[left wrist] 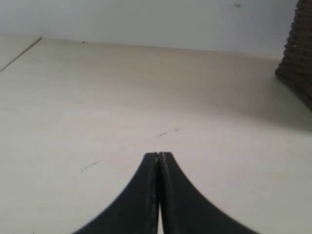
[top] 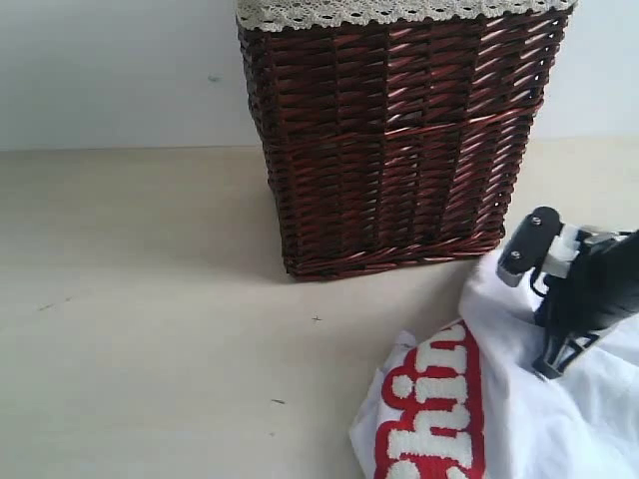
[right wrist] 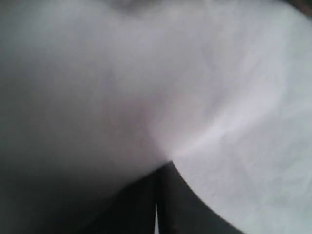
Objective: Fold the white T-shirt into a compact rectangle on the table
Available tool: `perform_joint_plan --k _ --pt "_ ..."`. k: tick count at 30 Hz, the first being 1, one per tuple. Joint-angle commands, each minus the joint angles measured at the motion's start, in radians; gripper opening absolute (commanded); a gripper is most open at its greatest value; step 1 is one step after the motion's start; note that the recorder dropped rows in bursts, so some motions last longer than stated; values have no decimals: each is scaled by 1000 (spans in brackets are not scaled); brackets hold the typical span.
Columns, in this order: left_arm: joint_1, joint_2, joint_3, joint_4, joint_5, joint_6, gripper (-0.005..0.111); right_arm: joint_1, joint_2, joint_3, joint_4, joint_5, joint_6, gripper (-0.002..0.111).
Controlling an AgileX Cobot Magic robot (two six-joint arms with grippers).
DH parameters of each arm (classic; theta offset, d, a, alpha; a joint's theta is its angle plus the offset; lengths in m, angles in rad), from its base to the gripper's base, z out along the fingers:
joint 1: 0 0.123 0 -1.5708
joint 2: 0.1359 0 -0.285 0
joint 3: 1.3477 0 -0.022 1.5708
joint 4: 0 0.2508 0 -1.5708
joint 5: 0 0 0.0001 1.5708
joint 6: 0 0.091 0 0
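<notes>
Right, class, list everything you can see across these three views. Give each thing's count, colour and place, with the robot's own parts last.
wicker basket: one, dark brown, at the back of the table, cream lace trim on its rim.
white T-shirt: one, white with red-outlined letters, crumpled on the table, lower right of the exterior view.
table: one, pale beige, under everything.
wall: one, pale, behind the table.
left gripper: one, black, shut, over bare table.
right gripper: one, black, shut on the T-shirt's fabric.
</notes>
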Motion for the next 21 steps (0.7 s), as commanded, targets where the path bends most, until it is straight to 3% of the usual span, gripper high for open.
perform_joint_plan --k 1,10,13,17,21 --pt "-5 -7 -4 -3 -11 -1 0 108 81 -23 0 88 44 0" --pt "-5 -7 -4 -3 -11 -1 0 133 -27 -77 -69 184 262 2" --pt "-5 -7 -4 -3 -11 -1 0 133 -122 -77 -155 205 320 15" --pt "-5 -7 -4 -3 -11 -1 0 133 -257 -77 -227 261 324 41" --pt "-5 -7 -4 -3 -11 -1 0 133 -384 -77 -215 267 324 47"
